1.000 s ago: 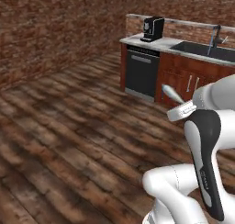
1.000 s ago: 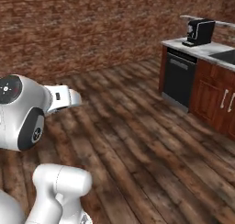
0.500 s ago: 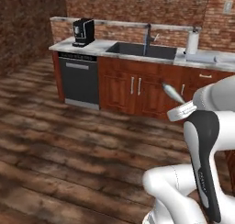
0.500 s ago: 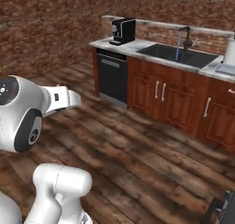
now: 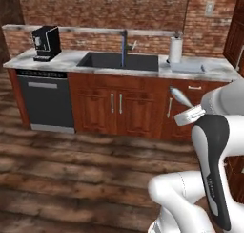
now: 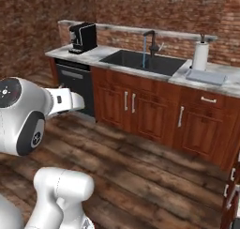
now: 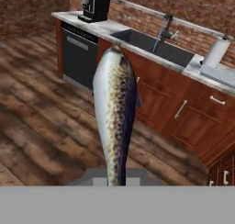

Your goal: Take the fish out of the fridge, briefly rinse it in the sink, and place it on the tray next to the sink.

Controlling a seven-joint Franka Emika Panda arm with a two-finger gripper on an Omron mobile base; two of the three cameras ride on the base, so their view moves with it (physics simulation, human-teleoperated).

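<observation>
Swinging round with the base, the left base camera is now facing the kitchen run nearly squarely, where half a second ago it was sitting off at an angle; the things themselves are not shifting.

We are looking at the long marble worktop (image 5: 71,59) with the sink (image 5: 119,61) set near its middle and the faucet (image 5: 125,47) rising at the back edge. Toward the right end of the worktop the tray (image 5: 187,67) is lying just beside the sink, with the paper-towel roll (image 5: 176,49) standing at its back edge. A coffee machine (image 5: 46,42) is sitting at the left end, above a dishwasher (image 5: 45,99).

We are carrying the fish (image 7: 114,109) out in front of the cupboards, well short of the sink; the claw (image 5: 187,113) is clamped on its tail end, the body sticking up and forward.

We judge the step in hand to be the approach to the sink. To do it well, we should be closing in square to the basin, keeping the grip firm, lifting the fish clear of the worktop's front edge, and steering wide of the faucet before lowering it under the spout.
</observation>
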